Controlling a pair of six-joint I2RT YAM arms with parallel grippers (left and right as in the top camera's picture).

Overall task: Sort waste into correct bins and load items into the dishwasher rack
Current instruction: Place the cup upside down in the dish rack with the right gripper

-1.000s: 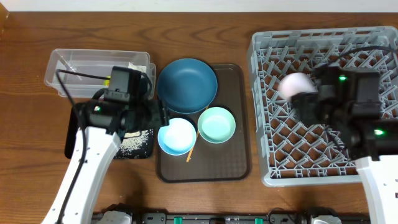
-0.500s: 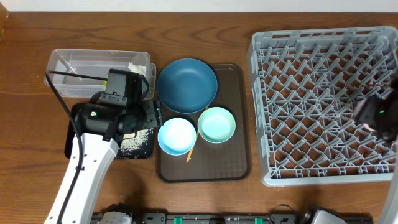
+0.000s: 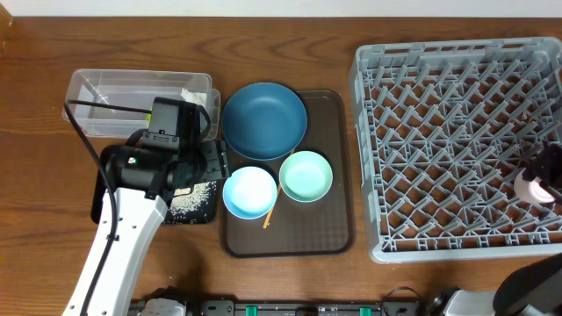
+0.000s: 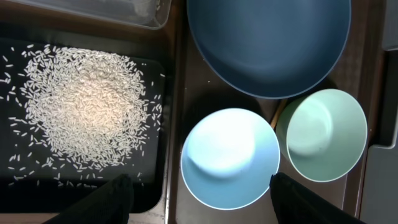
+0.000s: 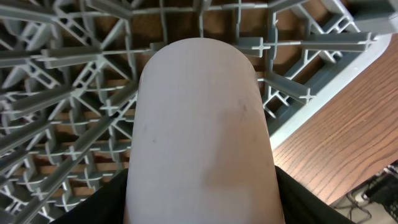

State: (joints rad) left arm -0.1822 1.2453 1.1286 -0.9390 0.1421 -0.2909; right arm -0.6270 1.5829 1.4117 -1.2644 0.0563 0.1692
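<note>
- A wooden table (image 3: 35,175) seen from above, with a large grey rack (image 3: 448,140) filling the right side.
- The right gripper (image 5: 199,186) is at the rack's right edge, toward the near corner, and is clamped on the pink cup (image 5: 202,130).
- In the right wrist view the cup fills the space between the two dark fingers, with the rack's pegs and lattice behind it and bare table to the right. Whether the cup touches the rack cannot be told.
- A brown tray (image 3: 325,228) lies in the middle of the table, just left of the rack.
- On the brown tray, a dark blue plate (image 3: 263,118) sits at the far left corner and overhangs the tray's edge.
- Nearer on that tray are a white-blue bowl (image 3: 249,191) and, to its right, a green bowl (image 3: 306,175). The two bowls are just beside each other, and both are upright and empty.
- A chopstick (image 3: 271,213) lies slanted between the bowls, mostly hidden under them.
- A clear tub (image 3: 114,92) stands at the far left, with a white napkin (image 3: 191,92) in its right end.
- A black tray (image 3: 101,197) lies just near of the tub and holds a spread heap of rice (image 4: 81,106).
- The left gripper (image 4: 200,183) hangs over the gap between the black tray and the white-blue bowl. Its fingers are spread wide apart and hold nothing.
</note>
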